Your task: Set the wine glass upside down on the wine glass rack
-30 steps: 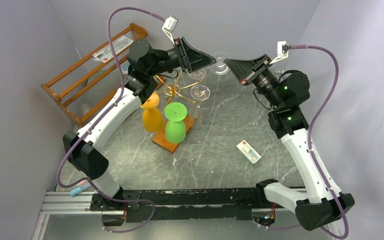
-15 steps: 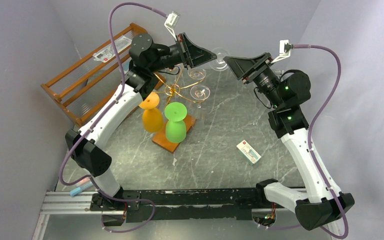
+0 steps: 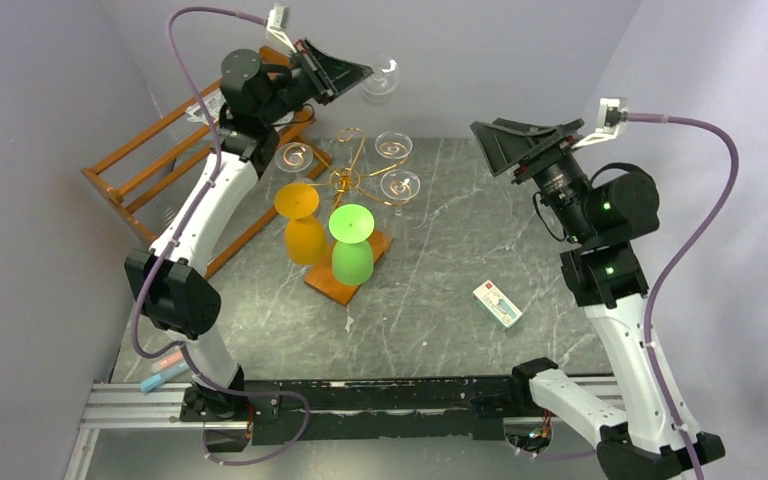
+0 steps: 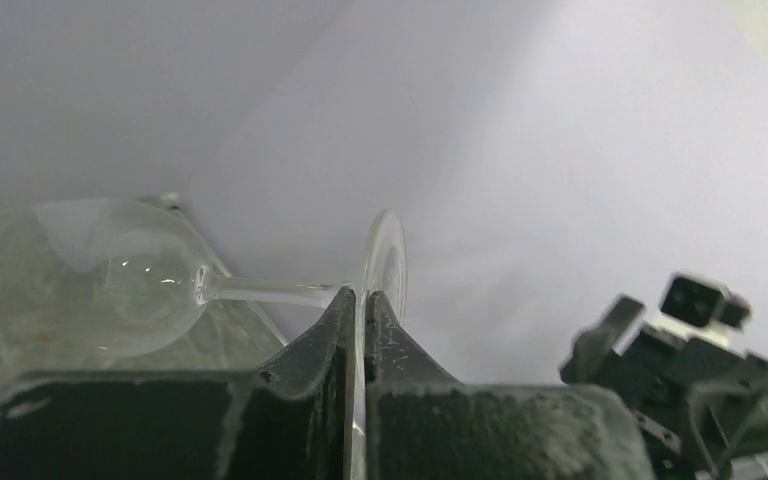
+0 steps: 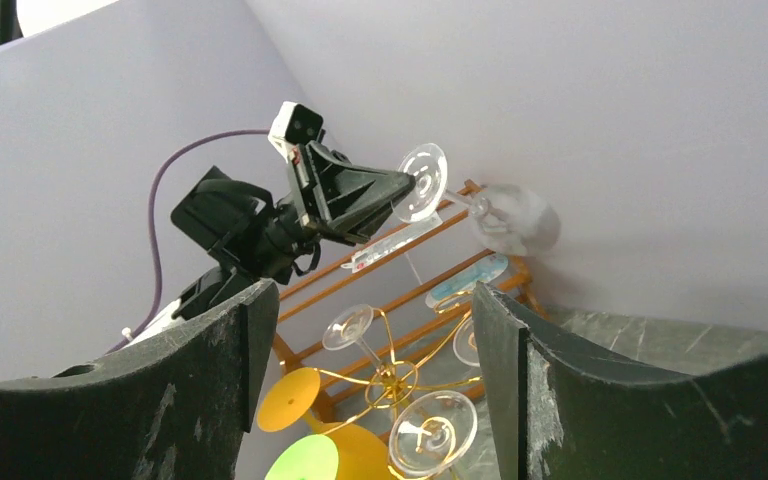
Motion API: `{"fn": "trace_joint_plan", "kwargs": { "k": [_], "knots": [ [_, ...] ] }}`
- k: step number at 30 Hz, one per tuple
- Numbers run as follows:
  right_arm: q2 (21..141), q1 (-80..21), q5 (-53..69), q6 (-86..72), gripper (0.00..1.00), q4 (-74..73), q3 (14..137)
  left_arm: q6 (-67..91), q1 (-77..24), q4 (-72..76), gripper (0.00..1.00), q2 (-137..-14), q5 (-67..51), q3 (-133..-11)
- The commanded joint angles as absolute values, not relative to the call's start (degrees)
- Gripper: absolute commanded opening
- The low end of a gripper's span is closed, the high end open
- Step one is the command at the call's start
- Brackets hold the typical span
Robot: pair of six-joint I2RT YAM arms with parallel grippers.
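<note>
Grey walls (image 3: 520,60) behind | left gripper (image 4: 358,305) clamped on wine glass (image 4: 130,285) foot, glass upside down | right gripper (image 5: 372,293) spread wide

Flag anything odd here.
The wine glass is pinched only by the edge of its foot in the left gripper, hanging upside down in mid-air near the back wall, away from the wine glass rack. Nothing broken.

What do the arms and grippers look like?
Left arm and right arm: white link shells, black joints. A purple cable loops to each wrist. Green LEDs on the right arm. Left gripper and right gripper: black, wedge-shaped, two flat fingers.
</note>
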State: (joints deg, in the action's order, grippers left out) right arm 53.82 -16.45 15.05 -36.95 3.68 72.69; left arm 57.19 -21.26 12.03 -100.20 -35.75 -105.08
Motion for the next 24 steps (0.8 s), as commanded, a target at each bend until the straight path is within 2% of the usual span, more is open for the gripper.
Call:
{"fn": "trace_joint_plan", "kwargs": {
  "k": [1,9,17,21,24],
  "knots": [
    [51.44,-16.35,13.46,-35.02,0.74,1.31,70.00,59.95,-17.23,10.82,0.05,-98.49,-29.93,-104.54],
    [50.36,-16.35,10.39,-35.37,0.69,-5.19,70.43,68.06,-12.88,12.99,0.05,-93.60,-24.34,-93.69],
    [48.41,-16.35,7.34,-35.18,0.68,-7.27,69.38,71.45,-12.74,9.83,0.05,-89.15,-20.61,-88.90],
    [47.71,-16.35,4.71,-34.74,0.68,-7.55,69.52,72.93,-12.74,4.37,0.05,-86.95,-18.38,-88.76],
    [47.55,-16.39,4.49,-34.84,0.68,-7.07,69.52,71.69,-12.79,-5.11,0.05,-86.02,-14.59,-91.54]
  ]
}}
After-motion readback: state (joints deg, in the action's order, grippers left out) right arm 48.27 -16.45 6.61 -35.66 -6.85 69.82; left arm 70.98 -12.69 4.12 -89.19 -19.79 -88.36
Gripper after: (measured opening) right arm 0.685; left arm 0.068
